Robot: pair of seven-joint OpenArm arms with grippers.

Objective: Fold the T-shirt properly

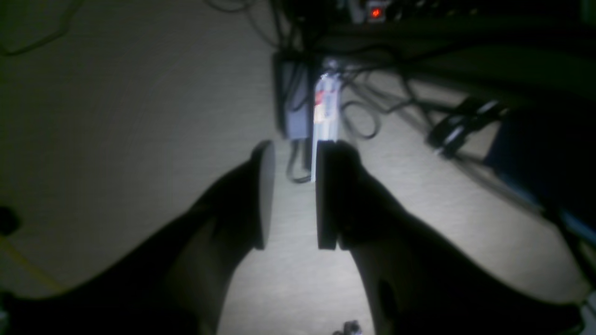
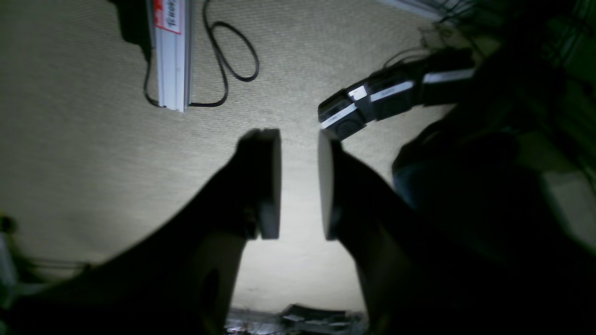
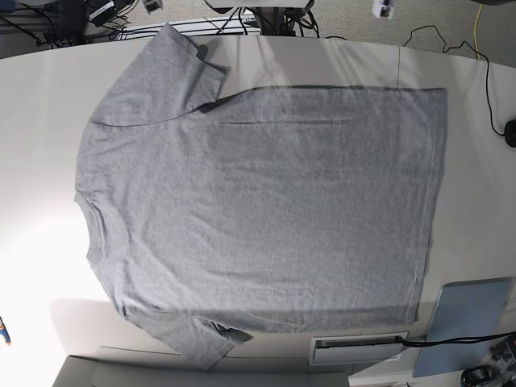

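White surface [image 3: 266,56], one T-shirt [image 3: 258,210] laid flat, nothing gripped.

1 grey T-shirt is spread plain side up across the surface in base view, collar at that view's left, hem at its right, 2 sleeves out (far one partly folded over at its edge); likely flattened so a first fold can be started. No arm is seen in base view. 2 grippers are shown by wrist cams only: left gripper [image 1: 291,195] and right gripper [image 2: 300,184] are each held w/ jaws parted, a narrow gap betw. the pads, nothing betw. them, both over carpeted floor w/ cables, on the move clear of the shirt. No fold is made yet.
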